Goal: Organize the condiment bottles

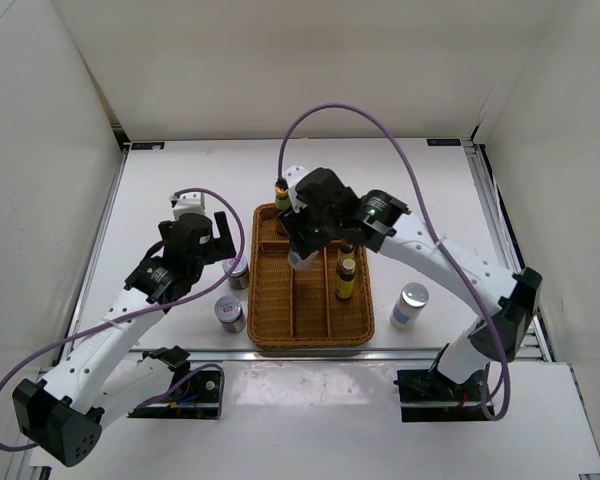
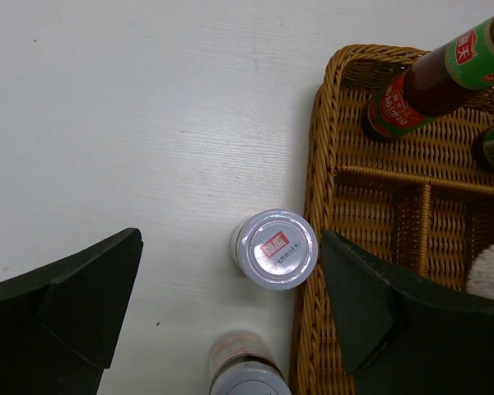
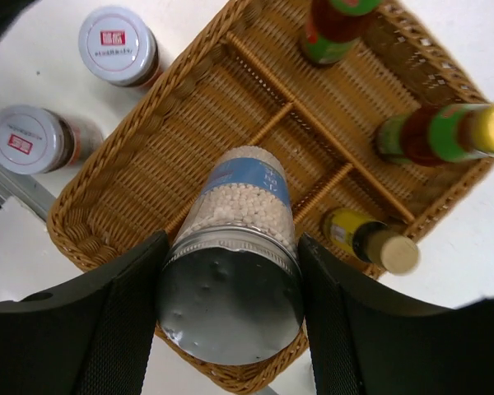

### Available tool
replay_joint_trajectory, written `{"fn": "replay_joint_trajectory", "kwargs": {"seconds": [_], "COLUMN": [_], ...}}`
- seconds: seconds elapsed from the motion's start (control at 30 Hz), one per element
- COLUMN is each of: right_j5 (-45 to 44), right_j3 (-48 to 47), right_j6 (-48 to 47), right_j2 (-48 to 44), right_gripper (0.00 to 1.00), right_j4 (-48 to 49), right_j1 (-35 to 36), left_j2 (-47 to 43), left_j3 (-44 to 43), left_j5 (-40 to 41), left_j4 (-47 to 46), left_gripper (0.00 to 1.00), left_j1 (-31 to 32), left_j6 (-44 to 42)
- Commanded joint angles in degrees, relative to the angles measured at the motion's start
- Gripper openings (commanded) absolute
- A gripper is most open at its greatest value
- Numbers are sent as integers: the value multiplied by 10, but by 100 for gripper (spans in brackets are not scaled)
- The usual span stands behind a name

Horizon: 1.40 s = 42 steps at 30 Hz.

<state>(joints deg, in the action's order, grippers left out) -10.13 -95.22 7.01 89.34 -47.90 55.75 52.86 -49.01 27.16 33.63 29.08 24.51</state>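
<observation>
White table is carrying one wicker tray | I'm counting three sauce bottles standing in the tray and four silver-lidded jars | my right gripper is clamping the bead-filled jar over the tray | my left gripper is gaping wide around a table jar beside the tray's rim | only the top camera is showing the far-right jar

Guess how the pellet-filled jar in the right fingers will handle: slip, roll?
The jar looks packed with white pellets, so probably heavy for its size. The fingers grip near its smooth metal lid, so it may slip. Round body: likely to roll if laid down.
</observation>
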Motion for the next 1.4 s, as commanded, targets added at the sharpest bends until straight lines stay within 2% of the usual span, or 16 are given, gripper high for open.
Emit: {"fn": "replay_joint_trajectory", "kwargs": {"seconds": [0.0, 0.17, 0.5, 0.9, 1.2, 1.3, 1.37], "right_j5": [18, 18, -16, -36, -46, -41, -41], "right_j3": [-1, 4, 37, 72, 85, 90, 95], "right_j6": [-20, -20, 15, 34, 39, 33, 33], "right_j2": [10, 67, 101, 37, 18, 37, 51], "right_gripper": [0, 0, 0, 0, 0, 0, 12], "right_j4": [66, 72, 77, 77, 84, 84, 92], "right_j1": [-2, -2, -37, -42, -42, -42, -42], "left_j2": [-15, -10, -10, -5, -10, -4, -4], "left_j3": [1, 1, 1, 1, 1, 1, -5], "left_j5": [-12, -12, -12, -12, -12, -12, -18], "left_j4": [-1, -1, -1, -1, -1, -1, -1], "left_gripper": [100, 100, 100, 100, 100, 100, 100], "left_j1": [-3, -3, -3, -3, -3, -3, -3], "left_j6": [4, 4, 4, 4, 4, 4, 4]}}
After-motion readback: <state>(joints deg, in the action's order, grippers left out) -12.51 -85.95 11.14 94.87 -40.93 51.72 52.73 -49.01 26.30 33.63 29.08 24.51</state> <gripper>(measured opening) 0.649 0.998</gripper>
